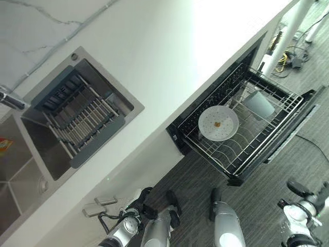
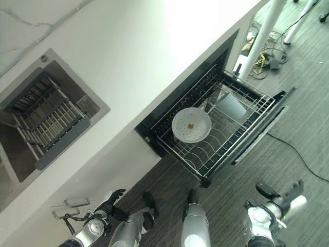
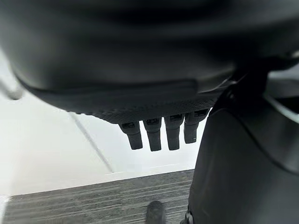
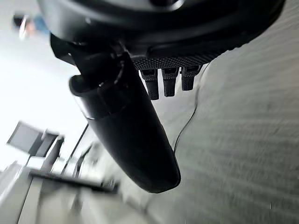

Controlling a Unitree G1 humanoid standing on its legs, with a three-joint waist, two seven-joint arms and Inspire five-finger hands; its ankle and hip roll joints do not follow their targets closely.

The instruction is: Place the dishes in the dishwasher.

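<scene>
The dishwasher (image 1: 247, 123) stands open under the white bench (image 1: 169, 56), its wire rack (image 1: 267, 139) pulled out over the grey floor (image 2: 288, 170). A white plate (image 1: 218, 123) sits in the rack, leaning among the tines toward the middle, with a small brown spot on its face. Just beside it, toward the far corner of the rack, a grey cup (image 1: 258, 104) lies tilted. Up on the bench, the sink (image 1: 31, 149) holds a dark drying rack (image 1: 77, 116) across its basin. Down low, the left robot hand (image 2: 110, 200) hangs near the cabinet front, fingers relaxed and straight in its wrist view, holding nothing. The right robot hand (image 2: 280, 198) hangs well apart from the dishwasher over the floor, its fingers spread loosely with nothing between them.
</scene>
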